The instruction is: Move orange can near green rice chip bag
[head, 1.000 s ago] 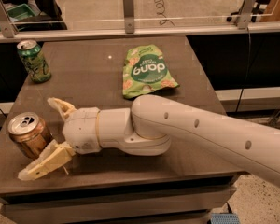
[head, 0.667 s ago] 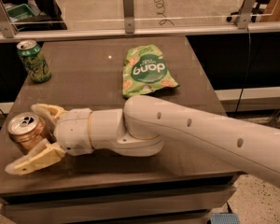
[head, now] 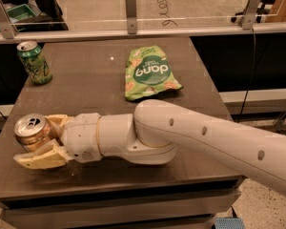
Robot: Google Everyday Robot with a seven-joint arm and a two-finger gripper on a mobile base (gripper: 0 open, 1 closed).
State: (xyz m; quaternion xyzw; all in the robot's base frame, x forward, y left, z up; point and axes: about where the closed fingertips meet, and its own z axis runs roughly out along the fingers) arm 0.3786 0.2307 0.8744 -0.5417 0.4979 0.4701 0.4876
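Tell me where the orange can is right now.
In the camera view the orange can is at the near-left corner of the table, at the pincer, with the green can behind it and the green rice chip bag farther right.

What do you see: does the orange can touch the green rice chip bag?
Apart. The camera view shows bare table between the orange can, at the gripper front-left, and the green rice chip bag.

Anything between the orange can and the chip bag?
No: in the camera view, only bare tabletop lies between the orange can and the green rice chip bag. The gripper is at the can, front left.
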